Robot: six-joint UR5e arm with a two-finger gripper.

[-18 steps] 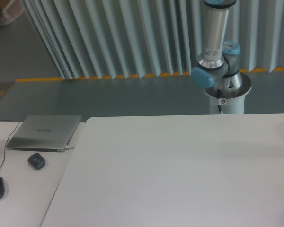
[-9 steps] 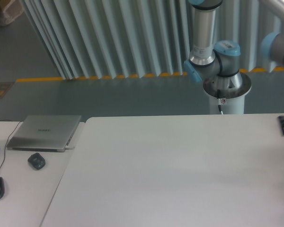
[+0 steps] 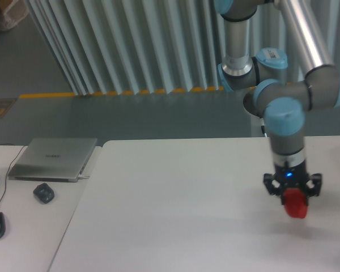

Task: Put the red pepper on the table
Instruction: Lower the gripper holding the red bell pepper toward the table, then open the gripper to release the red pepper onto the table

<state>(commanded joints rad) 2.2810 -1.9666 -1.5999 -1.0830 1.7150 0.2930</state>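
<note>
The red pepper (image 3: 295, 204) is small, glossy and bright red. It hangs between the fingers of my gripper (image 3: 293, 199) over the right part of the large white table (image 3: 175, 209). The gripper points straight down and is shut on the pepper. The pepper's lower end is well above the tabletop and does not touch it. The arm comes down from the upper right, with a blue-capped wrist joint (image 3: 283, 116) above the gripper.
The robot's base pedestal (image 3: 270, 110) stands behind the table's far edge. To the left is a narrower white desk (image 3: 22, 226) with a closed grey laptop (image 3: 54, 158), two dark mice (image 3: 43, 192) and cables. A ribbed grey wall and a yellow floor line lie behind.
The arm has swung in from the right edge of the view toward the table's middle right, carrying the red pepper down with it. One second ago neither the gripper nor the pepper showed.
</note>
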